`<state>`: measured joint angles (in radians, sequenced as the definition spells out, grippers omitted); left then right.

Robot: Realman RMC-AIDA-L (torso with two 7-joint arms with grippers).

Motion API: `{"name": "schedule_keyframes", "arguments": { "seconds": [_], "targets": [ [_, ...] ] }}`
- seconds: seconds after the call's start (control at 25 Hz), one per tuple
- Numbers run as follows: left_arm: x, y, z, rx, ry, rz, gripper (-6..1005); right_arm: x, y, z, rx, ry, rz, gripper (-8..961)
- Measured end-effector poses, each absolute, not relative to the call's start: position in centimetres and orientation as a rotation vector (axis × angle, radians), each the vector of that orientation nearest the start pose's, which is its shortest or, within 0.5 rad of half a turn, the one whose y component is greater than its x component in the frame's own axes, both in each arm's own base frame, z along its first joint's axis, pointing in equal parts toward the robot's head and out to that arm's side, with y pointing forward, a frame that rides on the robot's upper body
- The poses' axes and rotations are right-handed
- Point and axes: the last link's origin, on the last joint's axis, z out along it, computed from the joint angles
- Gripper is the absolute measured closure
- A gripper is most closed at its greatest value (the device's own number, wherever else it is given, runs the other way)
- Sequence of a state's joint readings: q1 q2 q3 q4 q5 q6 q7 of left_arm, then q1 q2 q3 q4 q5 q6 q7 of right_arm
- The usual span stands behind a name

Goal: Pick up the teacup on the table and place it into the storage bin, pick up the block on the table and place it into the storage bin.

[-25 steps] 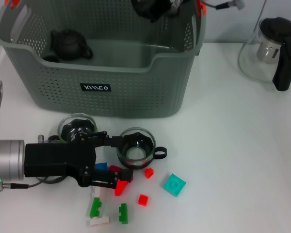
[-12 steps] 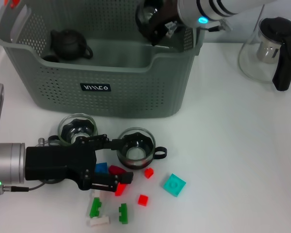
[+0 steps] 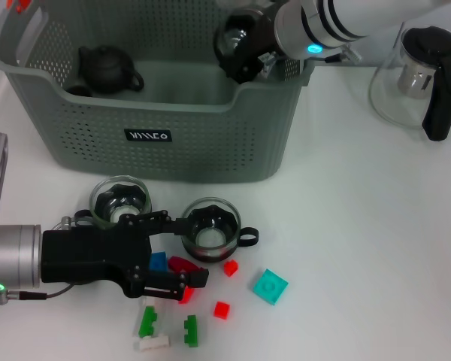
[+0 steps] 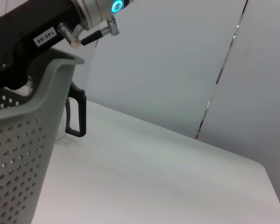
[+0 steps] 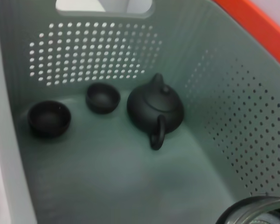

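Right gripper (image 3: 244,49) carries a glass cup (image 3: 235,41) over the bin (image 3: 210,135); left gripper (image 3: 182,252) hovers still above the blocks.

The cup looks light, hard, slick and breakable; the rim or handle seems the safest hold. The right jaws appear closed on it above the bin's right end, clear of the teapot (image 5: 154,109) and two small dark bowls (image 5: 102,97) inside. The left jaws stand open and empty well above a red block (image 3: 183,264), just beside a table cup (image 3: 210,227); a second cup (image 3: 121,200) and loose blocks crowd it. The blocks look small, stiff and light.
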<state>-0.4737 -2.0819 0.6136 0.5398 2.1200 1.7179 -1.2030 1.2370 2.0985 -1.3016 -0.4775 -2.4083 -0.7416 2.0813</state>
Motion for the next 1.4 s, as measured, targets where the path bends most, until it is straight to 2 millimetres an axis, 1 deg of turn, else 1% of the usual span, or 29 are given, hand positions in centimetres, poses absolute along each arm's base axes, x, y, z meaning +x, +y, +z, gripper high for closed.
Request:
{"name": "schedule_keyframes", "arguments": {
  "seconds": [0.48,1.0,1.4],
  "targets": [
    [-28.31,27.63,-1.95,-2.871,-0.594,-0.779,66,6.81,47.54,-8.41,-2.59,0.201,-0.181,896],
    [-28.37,27.74,-1.77,-2.866,-0.592,-0.777,67,6.56,47.58,-8.35,-2.589,0.195,-0.176,890],
    [-28.38,27.76,-1.75,-2.864,-0.593,-0.777,66,6.38,47.46,-8.19,-2.604,0.167,-0.199,724]
  ]
}}
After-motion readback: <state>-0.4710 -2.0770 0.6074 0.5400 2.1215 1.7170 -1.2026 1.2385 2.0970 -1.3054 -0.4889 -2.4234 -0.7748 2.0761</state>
